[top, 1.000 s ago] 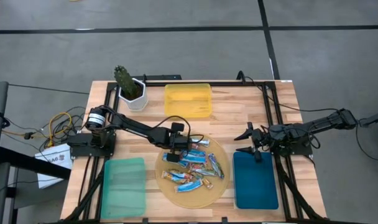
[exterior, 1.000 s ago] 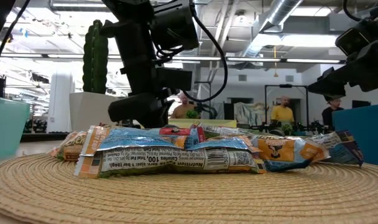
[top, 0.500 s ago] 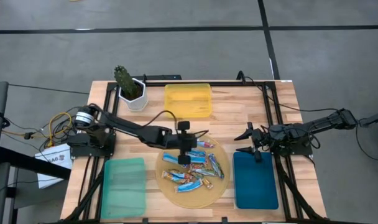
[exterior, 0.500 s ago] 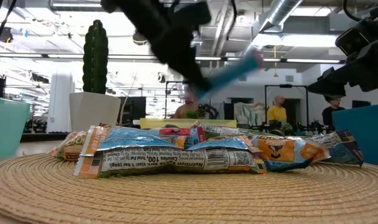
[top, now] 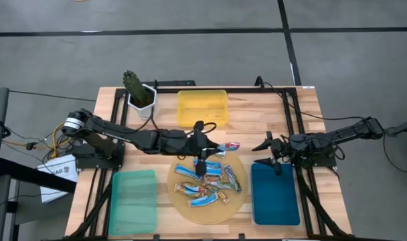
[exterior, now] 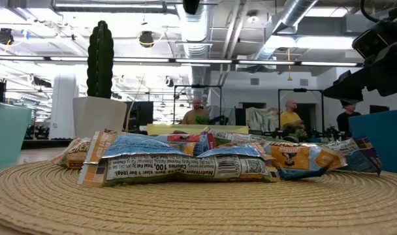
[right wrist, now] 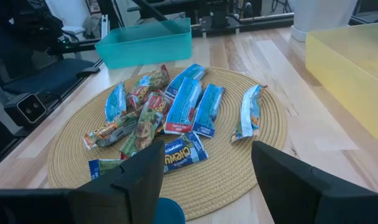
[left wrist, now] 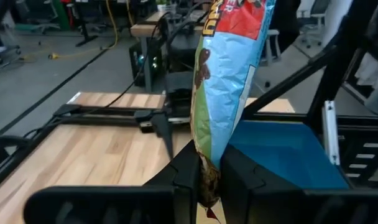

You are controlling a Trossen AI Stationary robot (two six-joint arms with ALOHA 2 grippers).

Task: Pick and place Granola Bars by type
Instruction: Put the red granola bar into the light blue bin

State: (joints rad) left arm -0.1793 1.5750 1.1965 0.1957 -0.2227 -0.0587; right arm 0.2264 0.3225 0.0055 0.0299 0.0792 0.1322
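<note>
Several shiny granola bars (top: 209, 179), blue-white, blue-red and brownish-gold, lie heaped on a round woven mat (top: 183, 204). They also show in the low view (exterior: 185, 160) and the right wrist view (right wrist: 176, 109). My left gripper (top: 213, 146) is above the mat's far edge, shut on a blue bar with a red end (top: 229, 145). My right gripper (top: 264, 152) is open and empty at the far left corner of the blue tray (top: 276, 197), with its fingers toward the mat. My left gripper pinches the blue-and-red bar by one end (left wrist: 206, 177) between its two fingers (left wrist: 186, 174). The fingers lie about level and point toward the table's right. The bar sticks straight out beyond them, lifted clear of the mat and the other bars.
A yellow tray (top: 202, 107) stands at the far middle and a teal tray (top: 133, 201) at the near left. A potted cactus (top: 140, 94) stands at the far left. People show in the room behind (exterior: 290, 117).
My left gripper has risen from the heap with the blue-and-red bar, going out of the low view. It has moved toward the table's far and right edges and turned, so the bar now points toward the right. The other bars have stayed in place.
</note>
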